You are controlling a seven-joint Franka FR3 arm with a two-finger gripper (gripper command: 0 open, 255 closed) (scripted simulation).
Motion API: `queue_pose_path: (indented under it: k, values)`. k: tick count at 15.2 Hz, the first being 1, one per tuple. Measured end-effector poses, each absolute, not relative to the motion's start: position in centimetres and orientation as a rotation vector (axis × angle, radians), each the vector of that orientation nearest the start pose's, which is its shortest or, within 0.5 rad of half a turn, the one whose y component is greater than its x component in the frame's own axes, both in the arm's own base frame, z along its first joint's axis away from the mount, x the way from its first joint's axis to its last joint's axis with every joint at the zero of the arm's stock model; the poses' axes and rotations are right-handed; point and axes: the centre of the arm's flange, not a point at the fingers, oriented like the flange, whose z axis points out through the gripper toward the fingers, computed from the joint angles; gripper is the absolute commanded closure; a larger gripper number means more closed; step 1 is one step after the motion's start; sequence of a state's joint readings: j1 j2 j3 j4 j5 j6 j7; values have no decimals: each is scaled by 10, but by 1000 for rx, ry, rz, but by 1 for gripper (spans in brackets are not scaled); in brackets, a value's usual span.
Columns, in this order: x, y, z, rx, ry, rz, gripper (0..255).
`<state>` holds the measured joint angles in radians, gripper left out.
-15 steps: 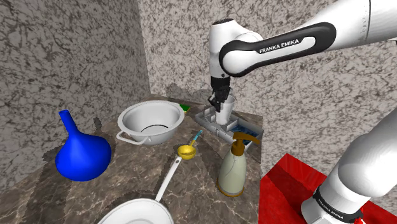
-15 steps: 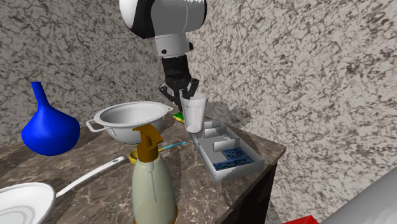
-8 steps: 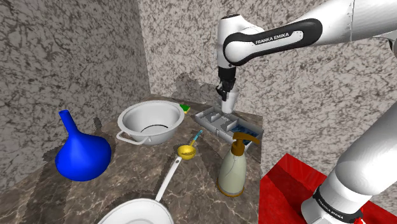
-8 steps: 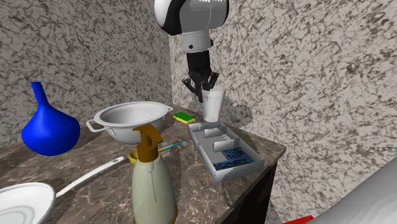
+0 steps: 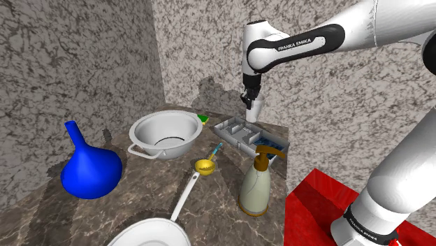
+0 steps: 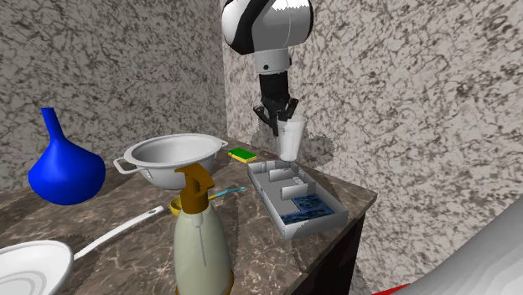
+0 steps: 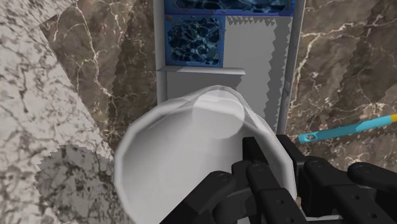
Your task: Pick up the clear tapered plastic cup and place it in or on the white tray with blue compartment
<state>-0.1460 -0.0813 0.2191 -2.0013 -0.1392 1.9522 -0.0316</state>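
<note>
- Our black gripper (image 6: 278, 116) is clamped on the rim of the pale, smooth, tapered cup (image 6: 291, 139).
- We hold the cup upright in the air over the white tray (image 6: 270, 206), which has a rippled blue compartment.

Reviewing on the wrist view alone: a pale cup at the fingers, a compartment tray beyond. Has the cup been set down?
Observer: No. From the second exterior view, the cup hangs in the gripper above the tray's white end, apart from it.
Operator: Anything near that end?
Observer: A green and yellow sponge lies beside it.
Operator: And by the blue end?
Observer: A spray bottle stands upright close by.
</note>
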Motion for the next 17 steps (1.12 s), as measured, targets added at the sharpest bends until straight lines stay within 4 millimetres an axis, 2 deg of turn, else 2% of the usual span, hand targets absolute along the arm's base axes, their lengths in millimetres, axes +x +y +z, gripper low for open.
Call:
queue_pose_path:
  k: [15, 17]
  values:
    - [538, 32, 417, -3278, -254, -54, 255]
    - [537, 32, 412, -3278, -254, -54, 255]
